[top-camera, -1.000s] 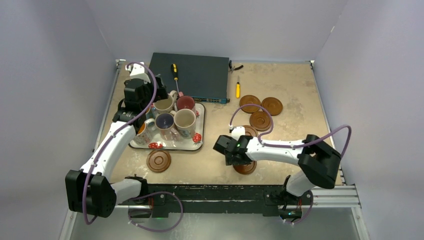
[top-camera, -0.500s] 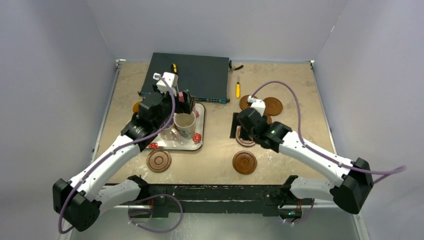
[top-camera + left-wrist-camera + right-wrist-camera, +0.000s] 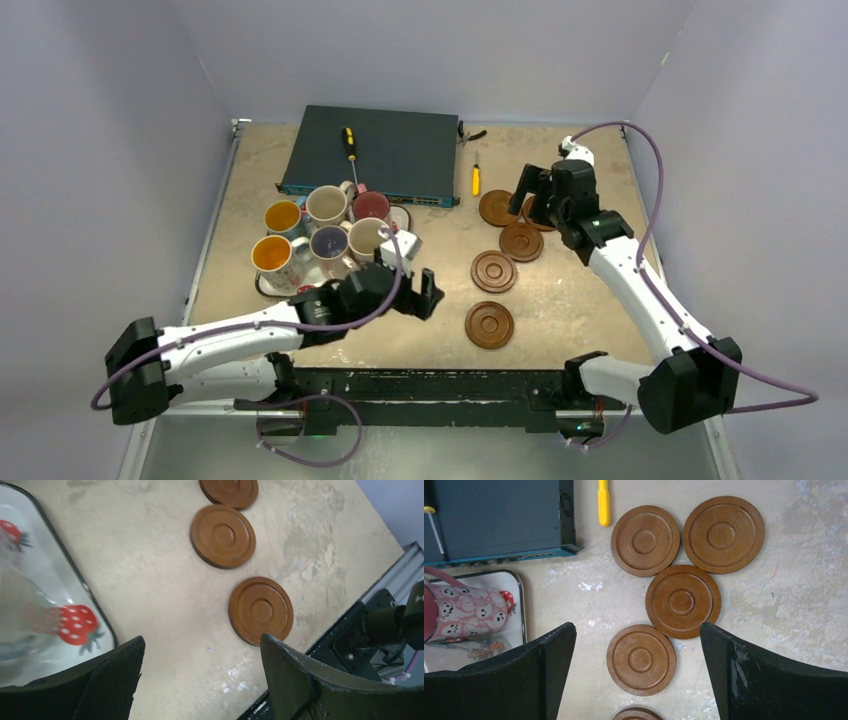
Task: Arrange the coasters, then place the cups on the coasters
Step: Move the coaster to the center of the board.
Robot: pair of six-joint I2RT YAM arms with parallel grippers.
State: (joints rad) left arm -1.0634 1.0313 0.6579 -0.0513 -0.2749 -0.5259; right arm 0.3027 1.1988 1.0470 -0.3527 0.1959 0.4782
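Coasters [image 3: 682,601] dark brown, grooved in concentric rings. Tray [image 3: 45,565] white with red, green-leaved strawberries and a dark rim. Ghost mug [image 3: 469,612] pink, dotted with white ghosts, and two mugs [image 3: 283,215] orange inside, purple mug [image 3: 328,240] purple inside. Table [image 3: 440,240] mottled beige; box [image 3: 400,150] dark blue-grey; screwdriver [image 3: 475,180] yellow

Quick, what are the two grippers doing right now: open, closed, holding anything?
Left gripper: open, holding nothing.
Right gripper: open, holding nothing.
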